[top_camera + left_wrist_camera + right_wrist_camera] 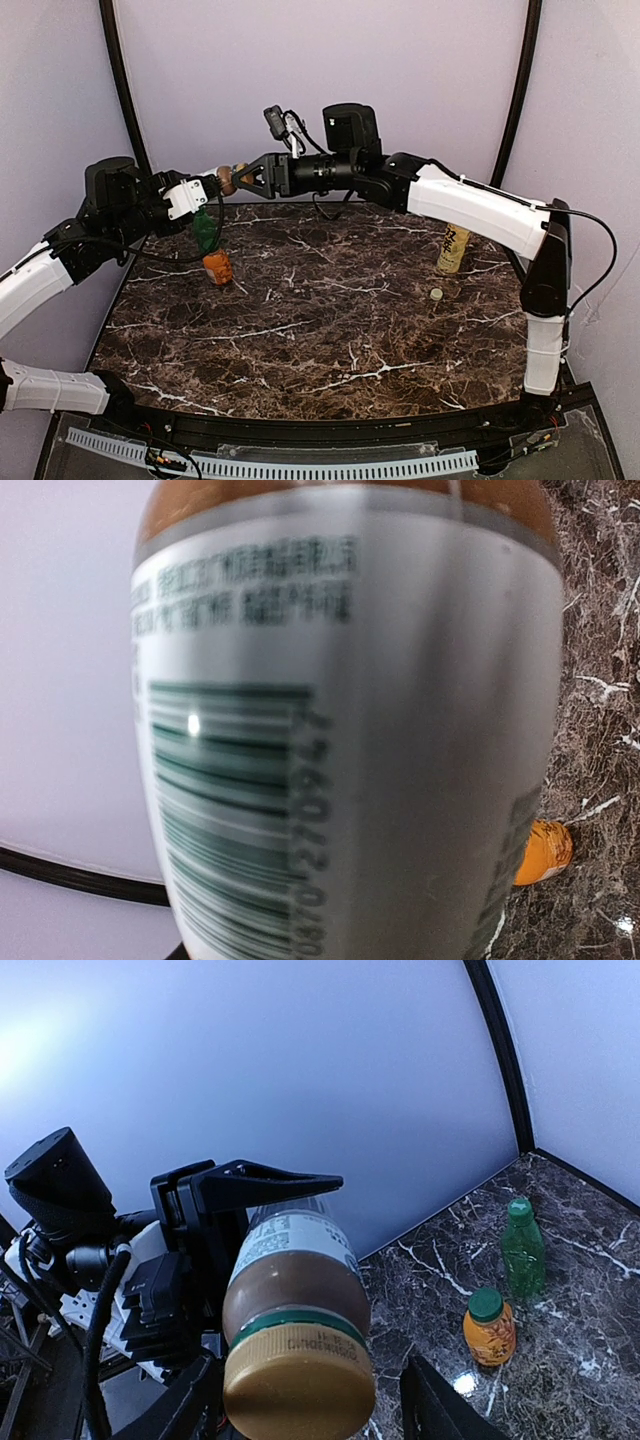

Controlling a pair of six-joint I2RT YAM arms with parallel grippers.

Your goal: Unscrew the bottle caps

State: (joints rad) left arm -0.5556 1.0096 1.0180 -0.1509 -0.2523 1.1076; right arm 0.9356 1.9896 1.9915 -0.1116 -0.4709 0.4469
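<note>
Above the back-left corner of the dark marble table (pixel 330 330), the left gripper (pixel 208 190) pinches a short brown white-labelled bottle (pixel 295 1260) held sideways. The jaws of the right gripper (pixel 241 179) stand spread either side of its golden-brown screw cap (pixel 298 1385), not touching.

Barcode digits (pixel 305 860) on brown bottle (pixel 420 730)
</note>
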